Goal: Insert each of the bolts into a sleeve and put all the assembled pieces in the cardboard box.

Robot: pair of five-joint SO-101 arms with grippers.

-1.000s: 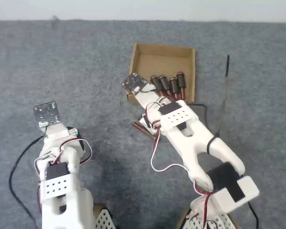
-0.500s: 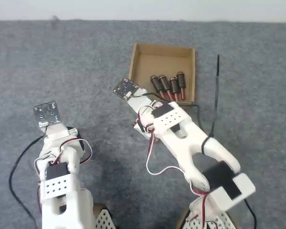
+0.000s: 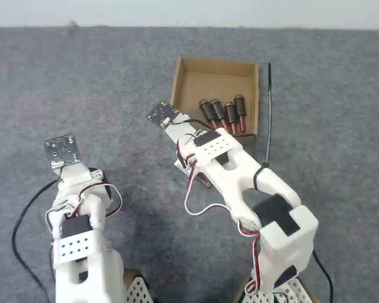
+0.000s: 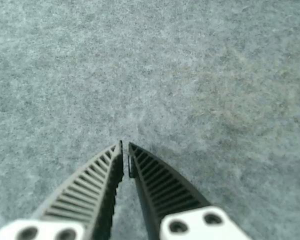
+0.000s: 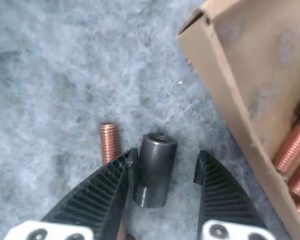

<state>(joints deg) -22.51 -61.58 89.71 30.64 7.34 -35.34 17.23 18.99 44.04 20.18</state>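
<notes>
As sleeve (image 5: 154,172) lies flat | axis along right end effector (image 5: 167,154) | bore outward

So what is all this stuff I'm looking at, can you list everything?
mat: one, grey, covers the table
box: one, brown cardboard, far middle of the mat
assembled pieces: four, dark sleeves on copper bolts, side by side in the box
sleeve: one, dark, on the mat outside the box
bolt: one, copper, on the mat beside the sleeve
left gripper: one, black fingers, shut, over bare mat
right gripper: one, black fingers, open around the sleeve
</notes>
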